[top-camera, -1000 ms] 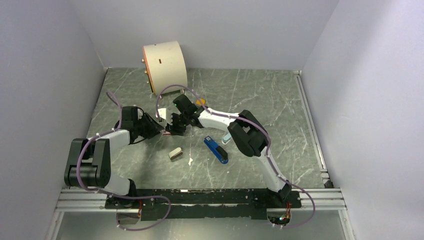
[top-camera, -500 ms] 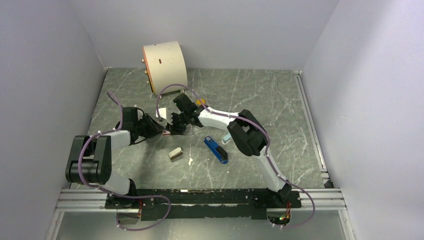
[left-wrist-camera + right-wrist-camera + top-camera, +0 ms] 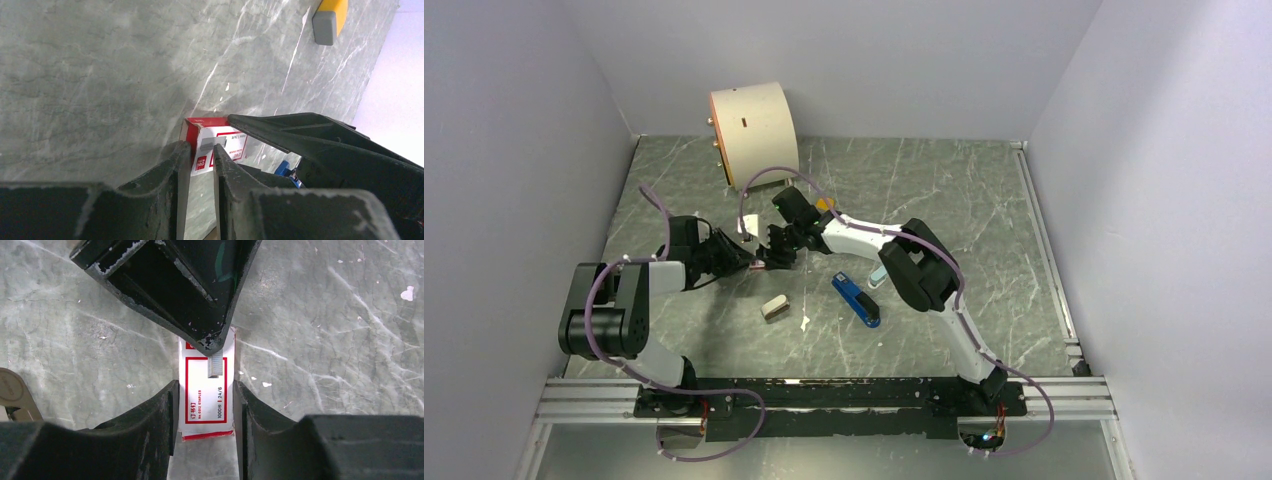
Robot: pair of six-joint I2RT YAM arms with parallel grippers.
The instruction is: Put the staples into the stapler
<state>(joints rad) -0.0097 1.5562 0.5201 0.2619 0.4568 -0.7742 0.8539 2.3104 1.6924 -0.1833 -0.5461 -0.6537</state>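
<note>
Stretching between pale walls (image 3: 514, 150), a veined grey-green tabletop (image 3: 964, 190) bears the stapler (image 3: 856, 300).

Our left arm (image 3: 649, 275) reaches low from the near left toward the middle, with the left gripper (image 3: 200, 150) closing on the staples (image 3: 215, 365). Our right arm (image 3: 864, 238) bends leftward to meet it, with the right gripper (image 3: 205, 390) clamping the box (image 3: 205, 407).

The left gripper (image 3: 212, 347) hides the left ends of the thin grey metal staples (image 3: 215, 367) and the small red-and-white paper box (image 3: 206, 405). The slim blue stapler (image 3: 284, 168) shows only a corner behind a black finger (image 3: 320, 142). The yellow-and-grey block (image 3: 327, 17) is cut off at the picture's top.
</note>
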